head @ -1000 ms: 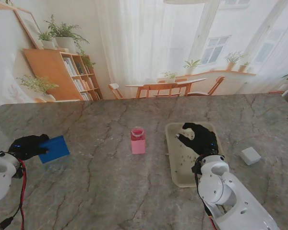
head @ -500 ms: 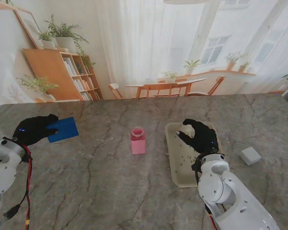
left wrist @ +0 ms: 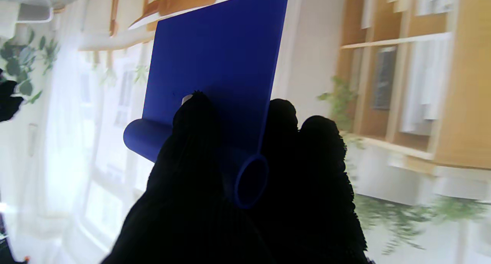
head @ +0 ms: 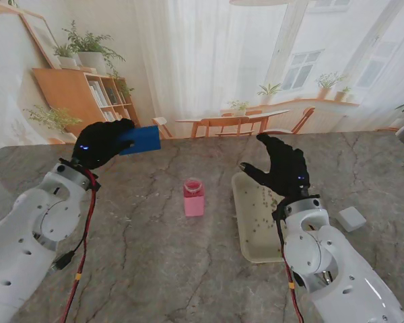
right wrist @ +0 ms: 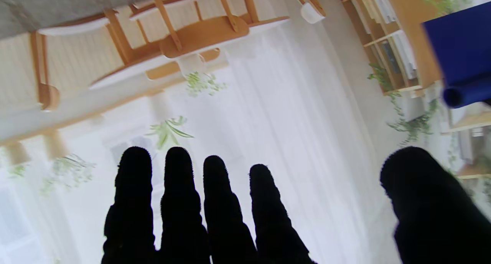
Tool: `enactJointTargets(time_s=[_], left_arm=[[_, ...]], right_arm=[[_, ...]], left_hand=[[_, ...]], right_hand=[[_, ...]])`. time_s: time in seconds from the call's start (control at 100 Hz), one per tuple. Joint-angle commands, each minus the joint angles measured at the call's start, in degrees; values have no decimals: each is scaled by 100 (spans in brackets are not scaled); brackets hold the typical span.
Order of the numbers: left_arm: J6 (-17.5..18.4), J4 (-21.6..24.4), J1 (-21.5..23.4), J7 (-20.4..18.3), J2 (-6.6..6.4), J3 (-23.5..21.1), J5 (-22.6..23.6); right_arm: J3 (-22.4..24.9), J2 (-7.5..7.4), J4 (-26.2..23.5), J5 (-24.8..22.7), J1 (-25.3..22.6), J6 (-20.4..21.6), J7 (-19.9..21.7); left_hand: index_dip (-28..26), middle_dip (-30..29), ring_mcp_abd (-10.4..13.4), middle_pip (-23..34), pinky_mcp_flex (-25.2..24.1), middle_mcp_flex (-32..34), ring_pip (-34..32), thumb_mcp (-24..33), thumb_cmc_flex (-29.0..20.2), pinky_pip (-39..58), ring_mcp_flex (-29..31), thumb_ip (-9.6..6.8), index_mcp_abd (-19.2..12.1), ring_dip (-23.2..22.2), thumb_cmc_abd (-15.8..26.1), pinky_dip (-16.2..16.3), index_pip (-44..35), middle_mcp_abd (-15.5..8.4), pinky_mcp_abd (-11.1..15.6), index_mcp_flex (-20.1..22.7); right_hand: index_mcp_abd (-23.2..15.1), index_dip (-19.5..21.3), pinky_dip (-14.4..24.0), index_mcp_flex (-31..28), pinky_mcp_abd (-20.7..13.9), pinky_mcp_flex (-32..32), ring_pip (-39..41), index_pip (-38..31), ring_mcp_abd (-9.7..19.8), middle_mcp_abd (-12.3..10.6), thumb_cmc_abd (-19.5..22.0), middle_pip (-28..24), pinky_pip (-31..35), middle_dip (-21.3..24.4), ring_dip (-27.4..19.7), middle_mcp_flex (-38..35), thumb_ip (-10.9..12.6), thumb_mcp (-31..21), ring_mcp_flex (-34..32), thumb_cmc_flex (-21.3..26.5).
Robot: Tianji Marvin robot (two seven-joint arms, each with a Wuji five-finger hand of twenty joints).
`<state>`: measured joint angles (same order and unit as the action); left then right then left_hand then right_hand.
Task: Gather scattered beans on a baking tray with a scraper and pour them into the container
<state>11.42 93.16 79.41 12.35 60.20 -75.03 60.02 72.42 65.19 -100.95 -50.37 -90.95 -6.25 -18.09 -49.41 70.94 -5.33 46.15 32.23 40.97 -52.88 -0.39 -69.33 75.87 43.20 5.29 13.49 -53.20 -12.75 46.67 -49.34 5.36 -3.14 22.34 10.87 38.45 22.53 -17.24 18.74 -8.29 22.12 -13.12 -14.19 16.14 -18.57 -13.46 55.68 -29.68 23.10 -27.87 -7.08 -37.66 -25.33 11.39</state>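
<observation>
Blue scraper point(head: 140, 140) pinched in left hand point(head: 99, 143); right hand point(head: 283, 173) spread, probably hiding beans point(head: 264, 214).

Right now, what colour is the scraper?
Solid blue scraper, clearest in the left wrist view, held by the left hand.

On the table point(head: 155, 262), the container point(head: 193, 197) stands near the middle, with the baking tray point(head: 244, 232) just to its right. Beans point(head: 264, 210) lie scattered in the tray. A small block point(head: 351, 219) sits on the table to the right of the tray, apart from it. The right hand point(head: 283, 171) hangs over the tray's far end. The left hand point(head: 101, 142), far to the left of the container, holds the scraper point(head: 140, 140) above the table's far edge.
</observation>
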Motion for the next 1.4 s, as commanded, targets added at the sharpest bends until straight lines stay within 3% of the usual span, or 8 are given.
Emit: enactJointTargets(time_s=[0.0, 0.17, 0.33, 0.5, 0.72, 1.06, 1.27, 1.39], left_arm=[[-34, -25, -187, 72, 176, 241, 26], [-360, -315, -665, 447, 215, 1040, 239], [-516, -684, -1096, 650, 291, 1637, 107], [-612, -972, -1411, 720, 363, 2020, -80], [-603, -1080, -1549, 792, 398, 2217, -139], [-416, -901, -1435, 930, 370, 2242, 42], [-336, -895, -1437, 1084, 395, 2345, 35], [-301, -882, -1435, 1158, 408, 2386, 30]], right_arm=[[-61, -37, -155, -85, 117, 134, 117], [-221, -128, -282, -615, 284, 256, 264], [-360, -209, -375, -1043, 444, 416, 440], [-569, -237, -425, -1162, 658, 527, 586], [-828, -312, -456, -1473, 1009, 643, 1017], [-1208, -379, -296, -1793, 1690, 392, 1823], [-1605, -358, 33, -1632, 2278, 274, 2068], [-1864, -332, 226, -1521, 2583, 182, 2132]], left_hand=[[87, 86, -141, 121, -149, -61, -122, 396, -464, 278, -106, -83, 295, -79, 619, 207, -229, -187, 368, -206], [125, 103, -122, 178, -200, -109, -196, 391, -464, 339, -160, -84, 288, -109, 637, 222, -285, -186, 394, -269], [181, 105, -141, 210, -251, -140, -236, 418, -464, 379, -195, -94, 233, -125, 630, 229, -340, -160, 376, -301], [234, 100, -151, 227, -267, -148, -266, 434, -464, 413, -203, -94, 240, -135, 623, 231, -379, -152, 368, -314], [260, 98, -164, 232, -291, -158, -274, 427, -464, 426, -229, -91, 243, -137, 617, 229, -400, -140, 363, -322], [384, 84, -175, 205, -302, -122, -269, 379, -464, 433, -229, -96, 116, -130, 562, 218, -394, -174, 354, -236], [435, 75, -166, 170, -311, -108, -249, 330, -464, 408, -224, -103, 46, -118, 561, 203, -411, -200, 369, -216], [449, 63, -152, 144, -310, -96, -226, 298, -464, 404, -222, -102, 8, -107, 567, 200, -420, -222, 371, -207]], right_hand=[[261, -107, 90, 217, 60, 129, -115, 195, -75, 164, 99, 233, -124, 106, 49, 184, 127, 131, 172, -182], [975, -73, 79, 677, 87, 229, -202, 449, -244, 505, 7, 429, -137, 203, -2, 609, 125, 65, 415, -220], [1146, 162, -4, 698, 79, 204, -99, 562, -248, 508, -232, 326, -31, 206, -47, 742, 74, -390, 487, -314], [1104, 216, -49, 509, 55, 183, -64, 553, -221, 422, -380, 256, 4, 202, -65, 658, 56, -566, 447, -287], [1112, 258, -118, 313, 29, 42, 52, 543, -177, 344, -702, 91, 72, 149, -51, 549, 55, -1001, 305, -77], [1094, 379, -210, 1, -92, -214, 394, 385, -41, 203, -1387, -306, 327, -32, 32, 314, 57, -1858, 49, 633], [870, 490, -243, -312, -242, -476, 707, 136, 118, 49, -1441, -671, 515, -168, 128, 25, 33, -2026, -261, 911], [516, 563, -252, -732, -345, -820, 907, -161, 309, -198, -1532, -932, 666, -217, 189, -378, 26, -2128, -658, 1100]])
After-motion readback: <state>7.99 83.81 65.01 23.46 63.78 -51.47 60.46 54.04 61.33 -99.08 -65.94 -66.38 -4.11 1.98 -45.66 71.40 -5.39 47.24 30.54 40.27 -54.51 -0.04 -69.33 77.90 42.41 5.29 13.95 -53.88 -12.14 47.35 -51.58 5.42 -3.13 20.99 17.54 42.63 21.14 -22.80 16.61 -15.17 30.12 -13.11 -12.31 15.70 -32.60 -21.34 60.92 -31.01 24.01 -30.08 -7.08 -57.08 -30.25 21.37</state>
